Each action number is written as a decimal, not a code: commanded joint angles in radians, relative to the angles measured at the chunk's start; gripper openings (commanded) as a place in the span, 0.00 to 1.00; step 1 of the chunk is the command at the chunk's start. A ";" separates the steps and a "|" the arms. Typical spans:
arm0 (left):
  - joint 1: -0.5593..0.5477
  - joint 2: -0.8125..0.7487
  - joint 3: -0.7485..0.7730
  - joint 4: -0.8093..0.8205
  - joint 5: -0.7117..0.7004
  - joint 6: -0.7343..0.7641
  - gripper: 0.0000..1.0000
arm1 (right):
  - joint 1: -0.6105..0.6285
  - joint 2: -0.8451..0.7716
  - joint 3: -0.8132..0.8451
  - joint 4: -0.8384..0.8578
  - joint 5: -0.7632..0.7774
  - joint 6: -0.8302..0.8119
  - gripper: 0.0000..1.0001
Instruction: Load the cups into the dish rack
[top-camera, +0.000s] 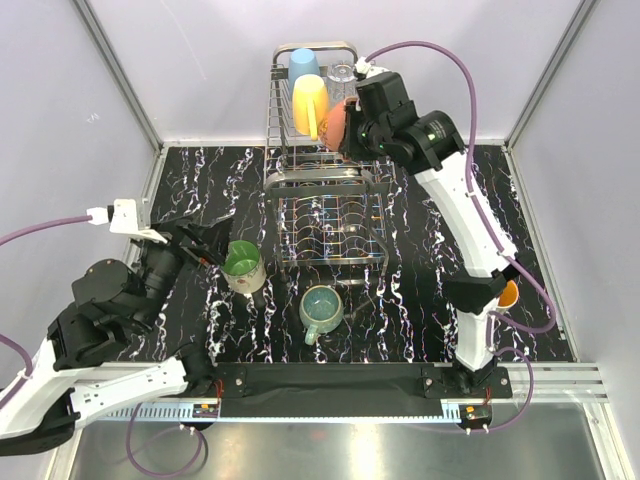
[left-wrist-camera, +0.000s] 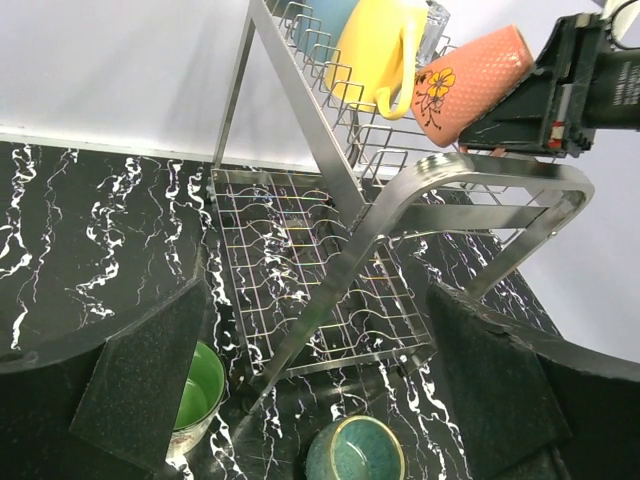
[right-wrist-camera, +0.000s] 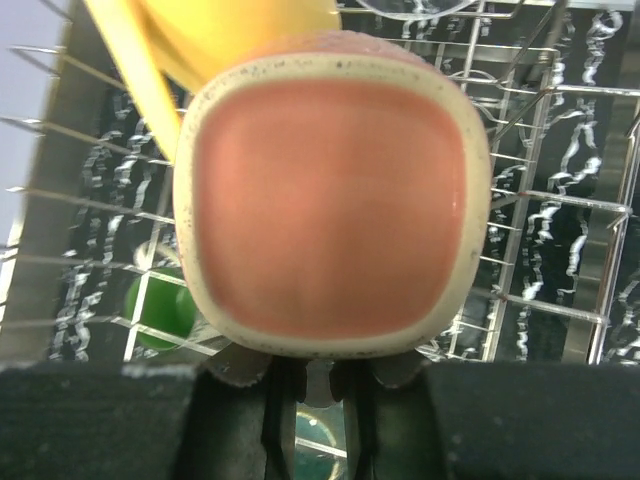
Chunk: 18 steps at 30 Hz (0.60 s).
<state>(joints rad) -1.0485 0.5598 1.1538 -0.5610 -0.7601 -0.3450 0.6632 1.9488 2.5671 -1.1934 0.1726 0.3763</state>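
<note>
Right gripper: closed, pinching the rim of the salmon-pink cup. The cup lies on its side over the right end of the dish rack's upper shelf, mouth towards the wrist, base towards the yellow-orange cup. Whether the two cups touch I cannot tell.

Judgement: the step in hand is seating this cup. Tip the mouth down, stay clear of the yellow handle, lower until the wires carry the rim, and only then let go.

Pose: the right arm is stretched far from its near-right base, wrist bent left above the shelf. The left gripper hangs with fingers spread wide, empty, just left of the cream cup with green inside.

Beyond: the teal-green cup stands on the worktop near the rack; the light blue tumbler and clear glass sit at the shelf's far end.
</note>
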 joint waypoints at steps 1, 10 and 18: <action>-0.002 -0.020 -0.020 0.004 -0.038 0.001 0.99 | 0.025 0.001 0.042 0.103 0.145 -0.045 0.00; -0.002 -0.031 -0.032 -0.014 -0.050 -0.018 0.99 | 0.049 0.019 0.010 0.137 0.232 -0.122 0.04; -0.002 -0.008 -0.026 -0.024 -0.036 -0.043 0.99 | 0.049 -0.014 -0.039 0.179 0.200 -0.128 0.34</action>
<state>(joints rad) -1.0485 0.5346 1.1183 -0.6037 -0.7742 -0.3702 0.7052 1.9724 2.5298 -1.1114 0.3546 0.2661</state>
